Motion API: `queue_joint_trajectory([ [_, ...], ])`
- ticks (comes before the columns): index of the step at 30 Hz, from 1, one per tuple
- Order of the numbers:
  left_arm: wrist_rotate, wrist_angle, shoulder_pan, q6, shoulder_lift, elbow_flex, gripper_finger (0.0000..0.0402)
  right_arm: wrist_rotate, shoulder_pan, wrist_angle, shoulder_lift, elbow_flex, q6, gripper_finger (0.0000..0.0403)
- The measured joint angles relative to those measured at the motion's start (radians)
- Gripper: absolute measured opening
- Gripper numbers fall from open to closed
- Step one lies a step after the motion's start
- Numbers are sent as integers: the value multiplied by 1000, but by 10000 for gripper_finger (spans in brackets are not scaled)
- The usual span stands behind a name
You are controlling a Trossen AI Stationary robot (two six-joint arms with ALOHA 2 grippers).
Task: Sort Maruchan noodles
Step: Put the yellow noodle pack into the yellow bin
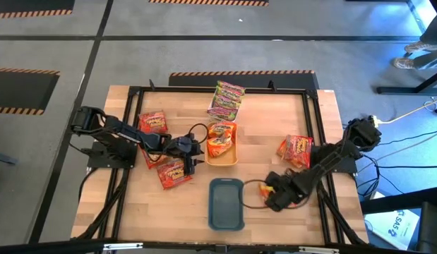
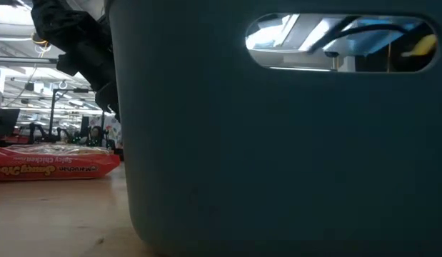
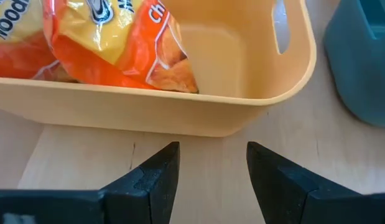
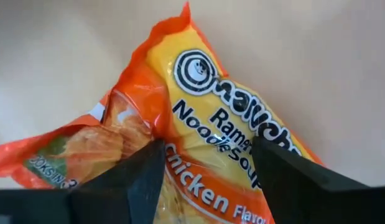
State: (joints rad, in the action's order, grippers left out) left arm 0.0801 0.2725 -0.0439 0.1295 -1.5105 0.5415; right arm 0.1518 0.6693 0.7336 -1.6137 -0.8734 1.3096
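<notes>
Currently right gripper (image 4: 204, 168) pinches an orange noodle packet (image 4: 198, 124) right of the teal tray (image 1: 226, 204), likely sorting; left gripper (image 3: 211, 168) spread empty beside the orange tray (image 3: 180, 112) holding orange packets (image 1: 221, 140).

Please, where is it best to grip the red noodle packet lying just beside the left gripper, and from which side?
The red packet lies flat on the table, so I would probably come from above and pinch one short crimped edge. The open, empty left gripper is nearest.
</notes>
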Motion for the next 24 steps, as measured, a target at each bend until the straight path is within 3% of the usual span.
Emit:
queue_joint_trajectory([
  [4,0,-33,-12,47,13,0,183,107,-97,-1,-2,2,-170,234],
  [7,0,-104,-17,83,54,2,183,103,-152,26,13,-6,-286,234],
  [12,7,-193,-17,104,124,2,183,150,-168,167,130,-68,-377,234],
  [16,7,-183,-17,104,145,2,183,154,-187,179,249,-15,-395,234],
  [19,7,-178,-17,100,146,2,183,101,-223,125,326,80,-426,234],
  [24,7,-178,-17,99,143,2,183,-81,-369,-152,388,274,-588,234],
])
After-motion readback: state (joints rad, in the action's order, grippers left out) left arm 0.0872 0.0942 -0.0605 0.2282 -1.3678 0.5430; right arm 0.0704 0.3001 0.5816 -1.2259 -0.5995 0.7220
